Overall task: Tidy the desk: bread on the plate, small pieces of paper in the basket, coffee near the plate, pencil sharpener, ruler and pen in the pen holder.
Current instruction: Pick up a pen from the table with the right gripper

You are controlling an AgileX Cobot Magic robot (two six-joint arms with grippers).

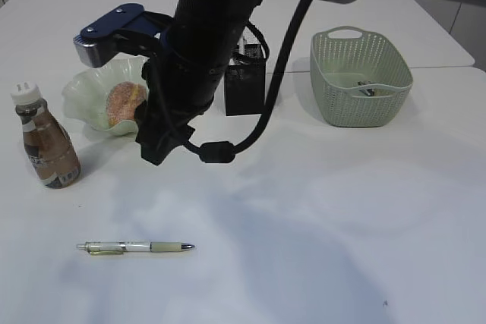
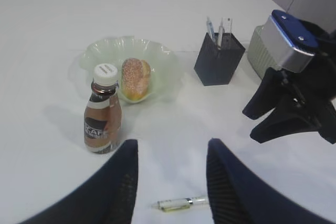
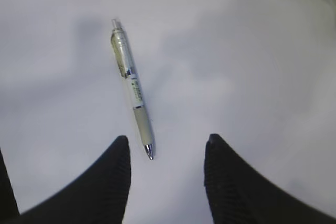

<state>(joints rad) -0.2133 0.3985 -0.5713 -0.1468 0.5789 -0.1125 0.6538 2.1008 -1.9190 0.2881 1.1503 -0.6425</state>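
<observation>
A pale green pen [image 1: 137, 246] lies on the white table at the front left; it also shows in the left wrist view [image 2: 181, 202] and the right wrist view [image 3: 131, 85]. My right gripper [image 1: 157, 151] is open and empty, hanging above the table in front of the plate, with the pen's tip just beyond its jaws [image 3: 168, 140]. My left gripper [image 2: 170, 148] is open and empty, held high, with the pen ahead and well below. Bread [image 1: 124, 102] lies on the green plate [image 1: 83, 96]. The coffee bottle [image 1: 47, 142] stands upright left of the plate. The black pen holder [image 1: 244, 85] holds several items.
A green basket [image 1: 361, 77] stands at the back right with small scraps [image 1: 368, 90] inside. The right arm and its cable cross the middle, partly hiding the pen holder. The right gripper [image 2: 252, 124] also shows in the left wrist view.
</observation>
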